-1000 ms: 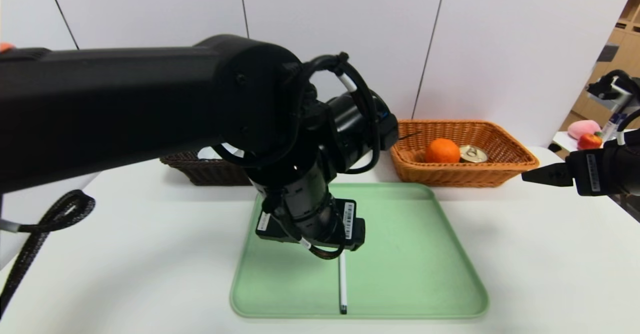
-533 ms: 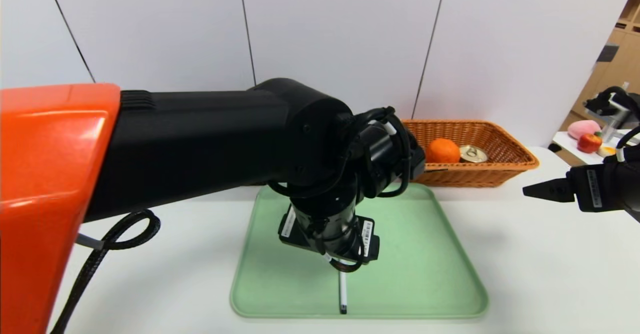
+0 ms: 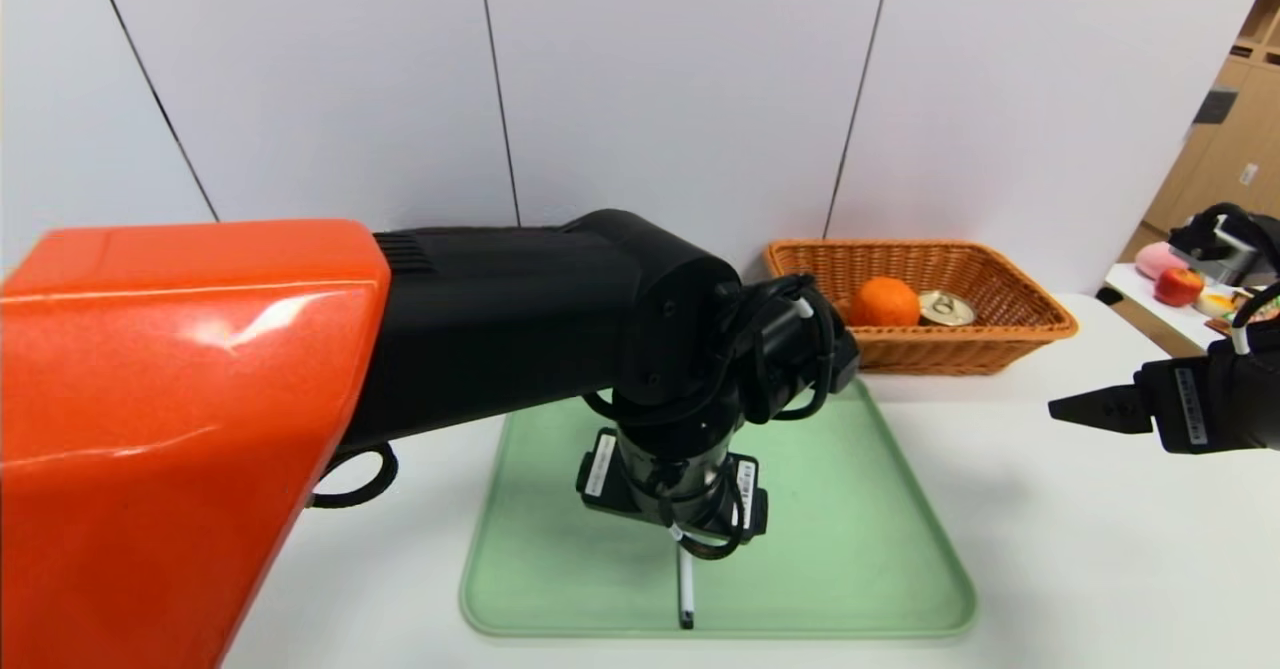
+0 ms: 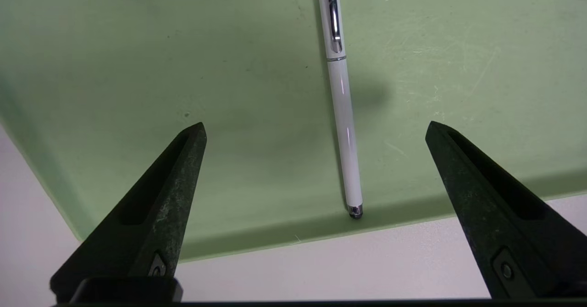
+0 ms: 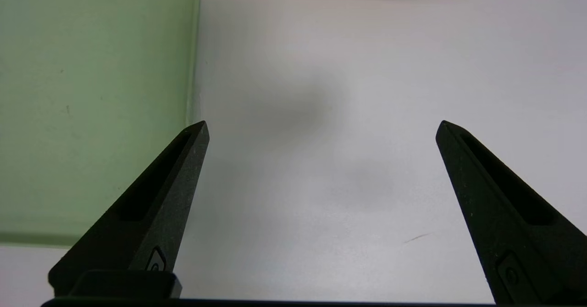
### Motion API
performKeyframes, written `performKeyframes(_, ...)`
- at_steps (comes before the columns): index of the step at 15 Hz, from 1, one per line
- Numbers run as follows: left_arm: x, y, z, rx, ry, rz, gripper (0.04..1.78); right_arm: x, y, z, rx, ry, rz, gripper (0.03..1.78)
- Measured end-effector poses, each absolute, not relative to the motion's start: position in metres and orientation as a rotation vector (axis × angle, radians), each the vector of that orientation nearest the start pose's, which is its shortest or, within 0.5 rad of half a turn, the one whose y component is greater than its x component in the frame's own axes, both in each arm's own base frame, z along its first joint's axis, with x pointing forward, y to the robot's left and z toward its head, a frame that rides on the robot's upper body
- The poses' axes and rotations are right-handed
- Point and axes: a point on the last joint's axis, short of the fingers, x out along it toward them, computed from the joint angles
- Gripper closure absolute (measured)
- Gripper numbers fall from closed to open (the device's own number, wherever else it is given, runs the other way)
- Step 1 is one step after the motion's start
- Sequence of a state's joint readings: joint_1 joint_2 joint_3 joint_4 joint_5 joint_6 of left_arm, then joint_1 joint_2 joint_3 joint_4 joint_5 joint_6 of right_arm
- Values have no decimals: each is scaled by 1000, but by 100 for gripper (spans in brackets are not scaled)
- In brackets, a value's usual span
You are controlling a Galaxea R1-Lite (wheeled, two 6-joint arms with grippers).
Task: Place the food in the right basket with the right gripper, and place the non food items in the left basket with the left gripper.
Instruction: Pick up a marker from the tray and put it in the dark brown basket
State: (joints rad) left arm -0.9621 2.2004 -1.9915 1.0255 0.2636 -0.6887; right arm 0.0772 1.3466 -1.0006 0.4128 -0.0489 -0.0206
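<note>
A white pen (image 3: 685, 587) lies on the green tray (image 3: 850, 549) with its tip at the tray's front rim; it also shows in the left wrist view (image 4: 341, 100). My left gripper (image 4: 315, 130) hangs open above the pen, fingers either side of it and apart from it; in the head view only its wrist shows, above the pen. My right gripper (image 3: 1085, 409) is open and empty over the bare table right of the tray; it also shows in the right wrist view (image 5: 321, 128). The orange basket (image 3: 1000, 344) holds an orange (image 3: 885, 301) and a can (image 3: 946, 307). The left basket is hidden behind my left arm.
The left arm's orange and black links (image 3: 300, 399) fill the left half of the head view. A side table at far right carries plush fruit (image 3: 1180, 284). The tray's edge (image 5: 195, 68) shows in the right wrist view.
My left arm has swung down and toward the front over the tray, bringing the gripper closer over the pen. The right gripper has sunk slightly.
</note>
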Motion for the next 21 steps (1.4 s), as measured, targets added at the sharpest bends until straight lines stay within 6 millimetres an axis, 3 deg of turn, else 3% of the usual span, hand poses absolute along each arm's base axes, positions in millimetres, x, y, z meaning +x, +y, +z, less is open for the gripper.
performKeyframes(21,249,-329,158,46,1222,-190,13,194,14,227,-63,780,55,10)
